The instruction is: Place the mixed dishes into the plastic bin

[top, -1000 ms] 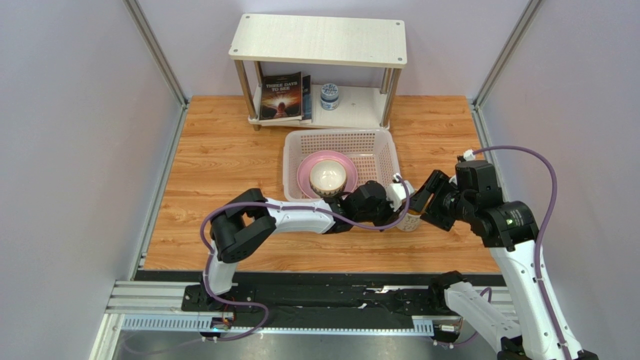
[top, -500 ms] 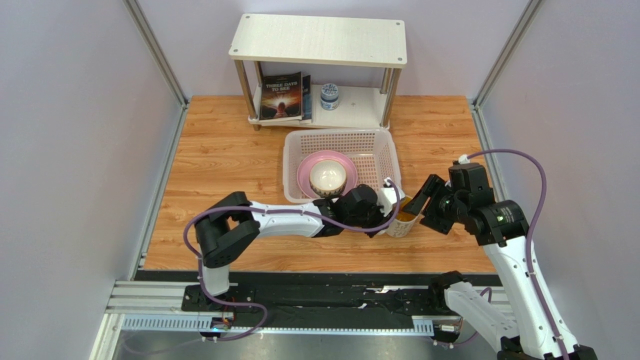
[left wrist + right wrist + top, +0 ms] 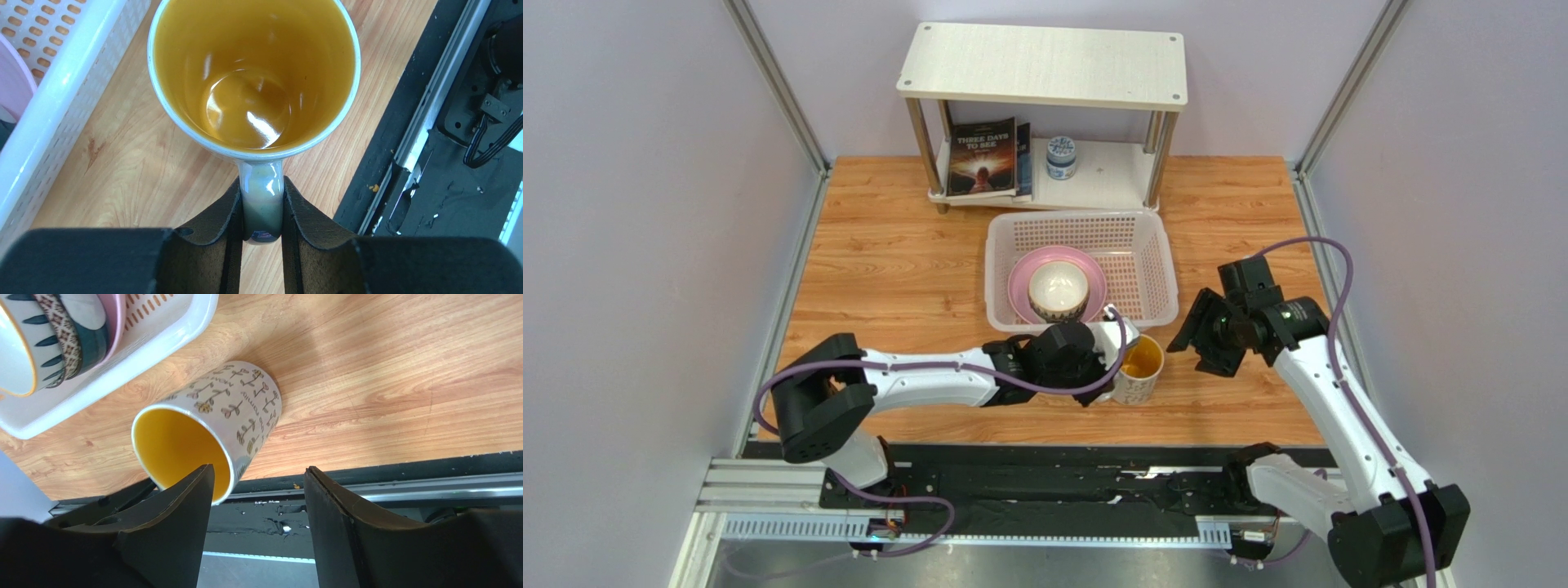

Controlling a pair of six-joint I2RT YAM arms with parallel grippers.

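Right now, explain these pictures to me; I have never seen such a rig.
Two robot arms are bolted at the near edge of a wooden table. One picture looks down from above; the other two come from cameras on each wrist. The left pincer is clamped on the handle of the white mug, yellow inside, which is outside the plastic bin, near its corner. The right pincer is open, holding nothing. In the bin lies a pink plate with a bowl on it. At the back, a white shelf holds a book and a small jar.
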